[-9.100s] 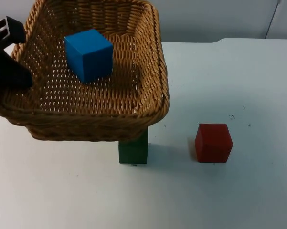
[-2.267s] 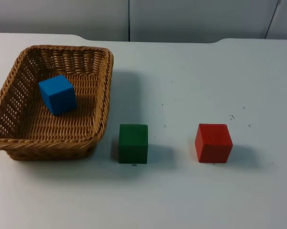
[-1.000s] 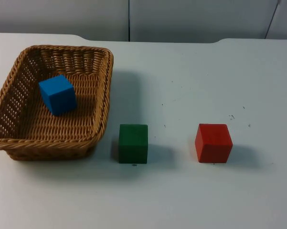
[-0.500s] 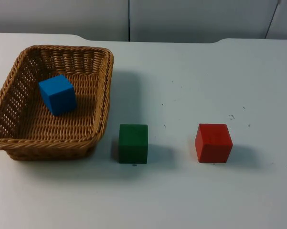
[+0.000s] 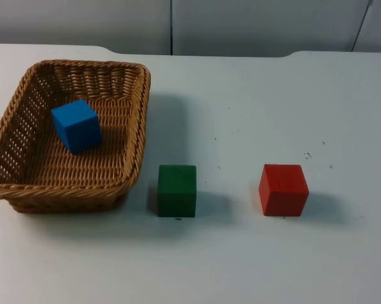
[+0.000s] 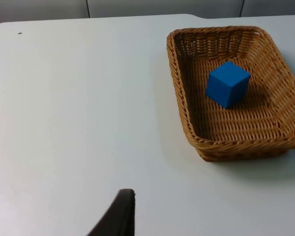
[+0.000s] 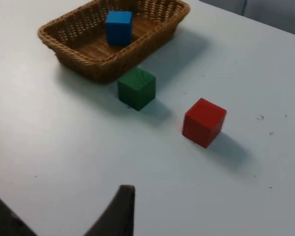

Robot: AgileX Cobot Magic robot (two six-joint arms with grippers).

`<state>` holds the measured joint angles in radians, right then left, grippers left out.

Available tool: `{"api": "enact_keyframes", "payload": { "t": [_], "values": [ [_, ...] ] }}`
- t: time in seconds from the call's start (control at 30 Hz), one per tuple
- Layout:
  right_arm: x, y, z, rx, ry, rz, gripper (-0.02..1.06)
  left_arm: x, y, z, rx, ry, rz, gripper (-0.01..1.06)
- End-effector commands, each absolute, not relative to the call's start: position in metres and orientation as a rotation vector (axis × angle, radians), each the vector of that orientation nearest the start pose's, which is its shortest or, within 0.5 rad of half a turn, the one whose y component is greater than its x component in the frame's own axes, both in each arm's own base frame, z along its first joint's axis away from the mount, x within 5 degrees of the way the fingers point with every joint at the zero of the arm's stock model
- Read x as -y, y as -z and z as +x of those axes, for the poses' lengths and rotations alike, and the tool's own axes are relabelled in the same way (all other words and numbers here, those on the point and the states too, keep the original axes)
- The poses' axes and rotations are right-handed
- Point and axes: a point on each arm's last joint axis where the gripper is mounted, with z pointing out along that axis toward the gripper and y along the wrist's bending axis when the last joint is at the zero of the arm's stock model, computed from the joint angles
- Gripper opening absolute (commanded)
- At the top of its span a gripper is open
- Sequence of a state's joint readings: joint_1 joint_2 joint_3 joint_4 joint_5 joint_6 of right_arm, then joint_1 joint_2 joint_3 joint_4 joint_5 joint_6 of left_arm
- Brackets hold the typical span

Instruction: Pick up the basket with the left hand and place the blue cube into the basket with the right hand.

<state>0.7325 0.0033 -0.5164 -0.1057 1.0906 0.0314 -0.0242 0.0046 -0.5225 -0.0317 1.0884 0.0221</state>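
A white desk (image 5: 253,266) seen from above, backed by a grey partition wall (image 5: 241,25). A woven wicker basket (image 5: 134,136) sits flat on the desk at about nine o'clock from the centre. The blue cube (image 5: 77,125) rests inside it on the woven floor, toward the basket's far left area, tilted a little and not touching the walls.

Just beside the basket's near right corner, at about six o'clock from the desk's centre, stands a green cube (image 5: 177,190), close to the basket but apart from it. A red cube (image 5: 283,189) stands at about four o'clock, well apart from the green one.

The left gripper (image 6: 119,216) hangs above bare desk to the side of the basket, well apart from it; one dark fingertip is visible, and whether its fingers are spread or closed cannot be told. The right gripper (image 7: 119,211) hangs over bare desk on the near side of the red and green cubes, also holding nothing that can be seen, its finger spread likewise unclear.

Judged from this layout, the task looks finished: cube in basket, basket set down. The next move calls for nothing beyond both arms waiting clear.
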Motion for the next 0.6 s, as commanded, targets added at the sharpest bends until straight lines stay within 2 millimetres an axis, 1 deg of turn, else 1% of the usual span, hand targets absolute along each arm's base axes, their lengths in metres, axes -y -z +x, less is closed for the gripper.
{"api": "enact_keyframes", "payload": {
  "t": [0.0,0.17,0.2,0.33,0.37,0.47,0.57],
  "values": [
    [0.0106,-0.2782,-0.0001,-1.960,-0.306,-0.643,1.05,0.0024,-0.2797,-0.0074,-2.048,0.048,0.056,1.05],
    [0.0104,-0.2782,-0.0019,-2.001,-0.196,-0.466,1.05,0.0024,-0.2797,-0.0074,-2.048,0.048,0.056,1.05],
    [0.0104,-0.2782,-0.0019,-2.001,-0.196,-0.466,1.05,0.0024,-0.2797,-0.0074,-2.048,0.048,0.056,1.05],
    [0.0100,-0.2782,-0.0035,-2.026,-0.104,-0.315,1.05,0.0024,-0.2797,-0.0074,-2.048,0.048,0.056,1.05],
    [0.0100,-0.2782,-0.0035,-2.026,-0.104,-0.315,1.05,0.0024,-0.2797,-0.0074,-2.048,0.048,0.056,1.05],
    [0.0095,-0.2782,-0.0046,-2.040,-0.032,-0.197,1.05,0.0024,-0.2797,-0.0074,-2.048,0.048,0.056,1.05],
    [0.0093,-0.2782,-0.0051,-2.045,0.005,-0.136,1.05,0.0024,-0.2797,-0.0074,-2.048,0.048,0.056,1.05]
  ]
}}
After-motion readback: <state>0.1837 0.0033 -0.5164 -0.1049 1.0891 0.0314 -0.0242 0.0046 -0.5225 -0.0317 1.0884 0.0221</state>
